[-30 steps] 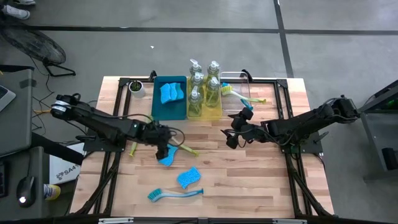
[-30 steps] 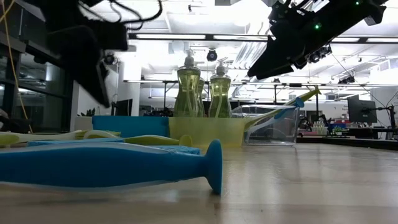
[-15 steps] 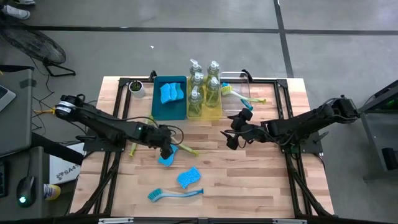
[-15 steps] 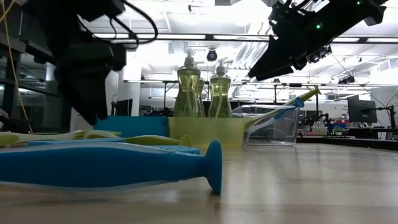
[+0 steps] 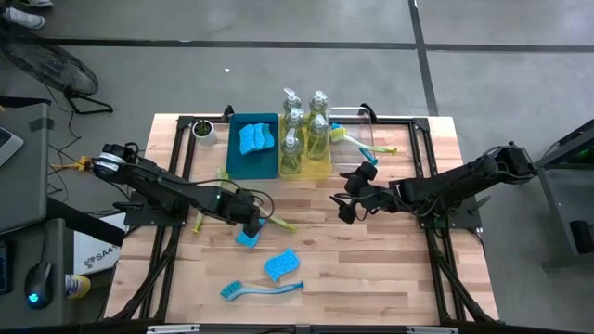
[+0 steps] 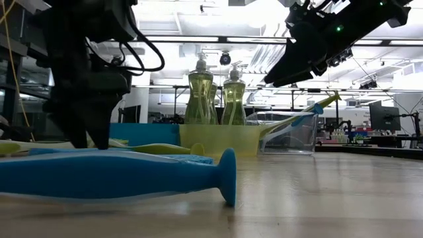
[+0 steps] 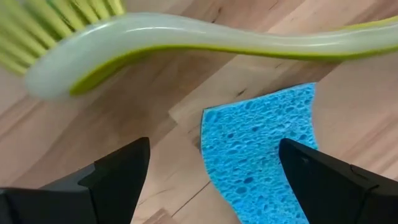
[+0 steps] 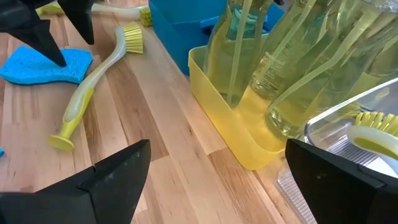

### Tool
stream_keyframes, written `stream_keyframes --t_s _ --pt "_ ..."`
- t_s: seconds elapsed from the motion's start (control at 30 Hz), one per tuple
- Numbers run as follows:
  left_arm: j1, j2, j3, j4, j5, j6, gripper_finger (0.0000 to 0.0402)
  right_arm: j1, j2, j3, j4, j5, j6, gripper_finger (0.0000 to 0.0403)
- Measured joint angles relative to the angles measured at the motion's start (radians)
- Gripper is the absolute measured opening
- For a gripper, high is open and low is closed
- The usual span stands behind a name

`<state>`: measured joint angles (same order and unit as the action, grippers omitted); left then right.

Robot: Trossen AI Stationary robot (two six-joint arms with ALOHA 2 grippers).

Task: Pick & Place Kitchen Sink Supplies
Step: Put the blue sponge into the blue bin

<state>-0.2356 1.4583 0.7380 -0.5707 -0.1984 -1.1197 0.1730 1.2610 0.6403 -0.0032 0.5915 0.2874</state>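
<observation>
1. Your left gripper [image 5: 249, 225] hangs low over the wooden table [image 5: 371, 269], fingers spread wide with nothing between them, the right-hand one over the small bright-blue wavy-edged sponge [image 7: 261, 149] lying flat below, the other off its left side; that stance needs a shift before a drop and pinch.
2. Just beside that sponge lies the yellow-green long-handled dish brush [image 7: 186, 43], close enough to snag a finger, so watch it.
3. Your right gripper [image 5: 350, 201] waits raised near the table's middle, fingers apart and empty, facing the yellow tray [image 8: 230, 127] of clear soap bottles [image 5: 292, 148].
4. A second blue sponge [image 5: 281, 265] and a blue brush [image 5: 260, 289] lie loose nearer the front, likely still to be sorted.
</observation>
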Motion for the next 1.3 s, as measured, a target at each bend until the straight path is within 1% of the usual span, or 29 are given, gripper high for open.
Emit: stream_keyframes --t_s 0.07,0.17,0.43,0.57,0.93,1.3 --pt "0.0 0.0 0.0 -0.002 -0.001 -0.01 0.0346 0.0 0.0 0.0 0.002 0.0 0.002 0.0365" --pt "0.0 0.0 0.0 0.007 -0.002 -0.015 0.0326 0.0 0.0 0.0 0.002 0.0 0.003 0.0365" --pt "0.0 0.0 0.0 0.03 0.002 -0.015 0.0234 0.0 0.0 0.0 0.006 0.0 0.004 0.0365" --pt "0.0 0.0 0.0 0.029 0.003 -0.017 0.0197 0.0 0.0 0.0 0.002 -0.001 0.004 0.0365" --pt "0.0 0.0 0.0 0.024 0.012 -0.017 0.0143 0.012 0.0 0.0 0.0 0.0 0.004 0.0365" --pt "0.0 0.0 0.0 0.018 0.013 -0.011 0.0065 0.018 0.0 0.0 0.0 0.002 0.011 0.0365"
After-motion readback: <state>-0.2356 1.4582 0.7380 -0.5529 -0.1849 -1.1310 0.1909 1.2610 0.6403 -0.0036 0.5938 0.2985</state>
